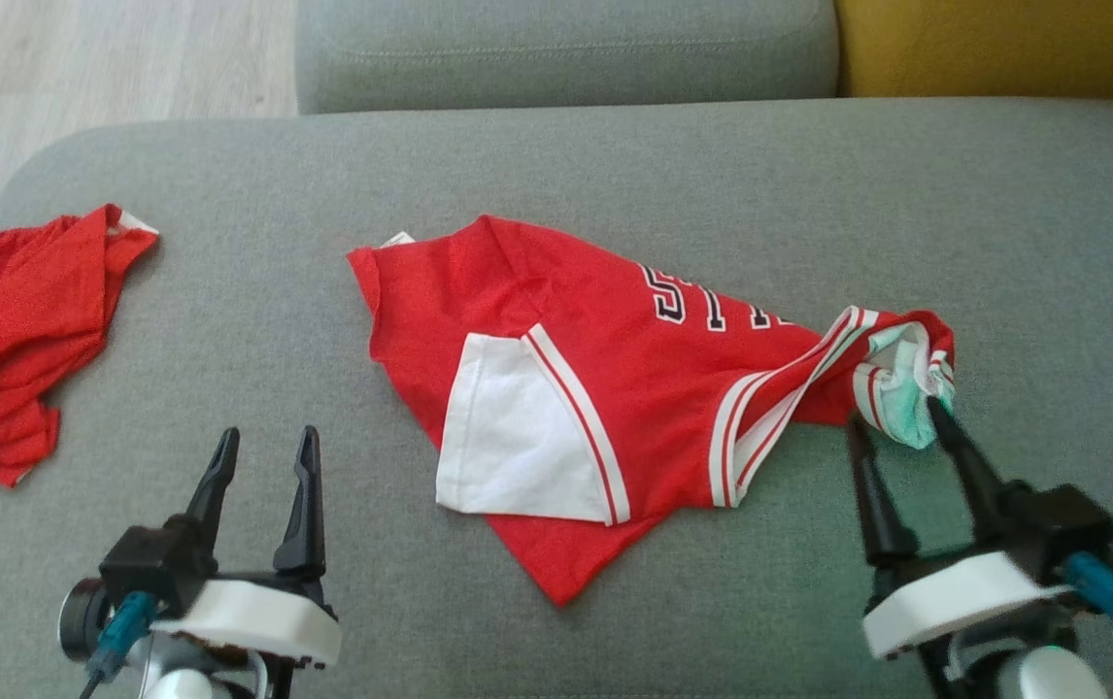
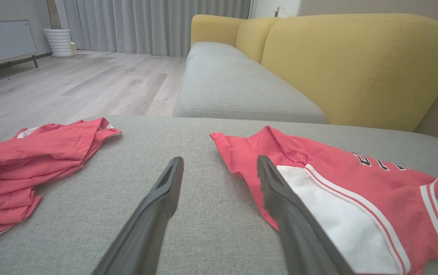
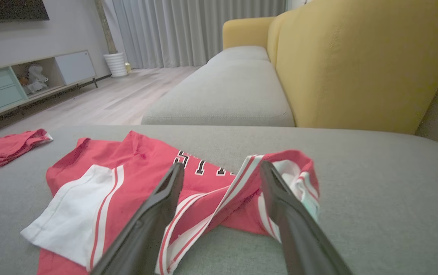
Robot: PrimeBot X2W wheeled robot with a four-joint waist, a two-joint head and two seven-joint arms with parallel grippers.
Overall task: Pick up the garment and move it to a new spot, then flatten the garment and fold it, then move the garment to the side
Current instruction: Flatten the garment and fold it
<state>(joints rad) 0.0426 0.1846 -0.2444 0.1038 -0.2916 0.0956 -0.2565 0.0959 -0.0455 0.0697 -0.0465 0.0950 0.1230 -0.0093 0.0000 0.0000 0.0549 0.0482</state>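
Note:
A red jersey [image 1: 605, 349] with white panels, white stripes and dark lettering lies rumpled in the middle of the grey cushion [image 1: 615, 165]. It appears too in the left wrist view as the jersey [image 2: 356, 187] and in the right wrist view as the jersey [image 3: 135, 179]. My right gripper [image 1: 896, 419] stands open at the jersey's bunched right end, one finger touching the cloth. The right gripper [image 3: 222, 168] has striped fabric showing between its fingers. My left gripper [image 1: 265, 442] is open over bare cushion, left of the jersey, and the left gripper [image 2: 219, 162] holds nothing.
A second red garment [image 1: 17, 330] lies crumpled at the cushion's left edge. Behind are another grey seat [image 1: 566, 49] and a yellow sofa back [image 2: 356, 65]. Wooden floor [image 2: 70, 84], a cabinet [image 3: 12, 84] and curtains lie beyond.

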